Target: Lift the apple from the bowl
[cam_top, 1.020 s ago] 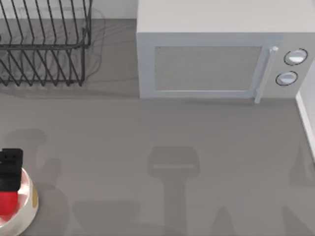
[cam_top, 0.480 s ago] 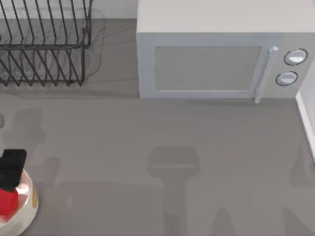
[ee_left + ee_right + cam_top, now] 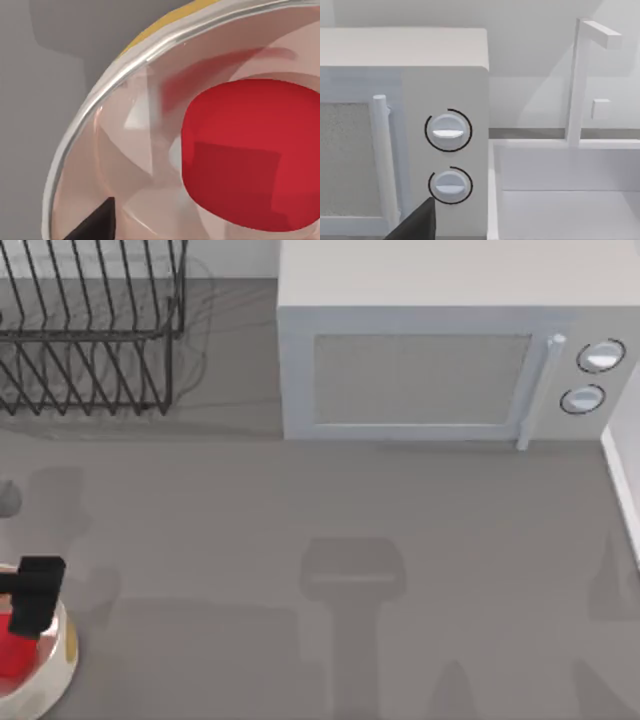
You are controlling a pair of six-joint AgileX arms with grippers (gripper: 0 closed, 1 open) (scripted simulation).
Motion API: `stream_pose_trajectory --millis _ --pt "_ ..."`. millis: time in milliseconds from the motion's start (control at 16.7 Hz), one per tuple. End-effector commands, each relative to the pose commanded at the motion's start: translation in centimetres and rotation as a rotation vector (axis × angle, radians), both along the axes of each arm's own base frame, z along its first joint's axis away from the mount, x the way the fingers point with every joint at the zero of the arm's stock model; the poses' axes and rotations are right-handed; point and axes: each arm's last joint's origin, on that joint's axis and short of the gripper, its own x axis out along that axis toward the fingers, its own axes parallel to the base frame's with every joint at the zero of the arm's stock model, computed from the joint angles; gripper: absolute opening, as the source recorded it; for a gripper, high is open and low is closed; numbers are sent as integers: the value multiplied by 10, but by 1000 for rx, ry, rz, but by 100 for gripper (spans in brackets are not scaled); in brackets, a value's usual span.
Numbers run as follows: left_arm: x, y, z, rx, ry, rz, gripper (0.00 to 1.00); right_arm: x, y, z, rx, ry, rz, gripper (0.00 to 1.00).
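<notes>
Grey table [image 3: 330,540] under everything, with a white microwave [image 3: 440,350] at the back, door shut, handle and two dials [image 3: 448,131] at its right end. A pale sink basin [image 3: 565,195] just beside the microwave in the right wrist view, with a white faucet [image 3: 580,75] upright behind it. Black wire dish rack [image 3: 90,330] at the back left. Cream-white bowl [image 3: 62,660] at the left edge of the table near the front, yellow-orange mark on its side, glossy pale inside. Left gripper [image 3: 32,598] low over the bowl's rim, right above the fruit; open or clenched cannot be told here. Red apple [image 3: 250,155] down inside the bowl, resting on its floor.
</notes>
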Motion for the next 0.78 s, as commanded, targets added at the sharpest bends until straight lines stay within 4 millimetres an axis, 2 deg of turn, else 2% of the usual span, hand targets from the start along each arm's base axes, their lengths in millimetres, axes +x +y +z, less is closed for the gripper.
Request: stream_pose_trajectory --millis 240,420,540,780 --pt "4 1 -46 1 -26 2 100 0 0 0 0 0 0 100" --pt "-1 1 -73 1 -17 3 100 0 0 0 0 0 0 100" --pt "-4 1 -82 0 -6 3 100 0 0 0 0 0 0 100" --pt "-4 1 -82 0 -6 3 100 0 0 0 0 0 0 100"
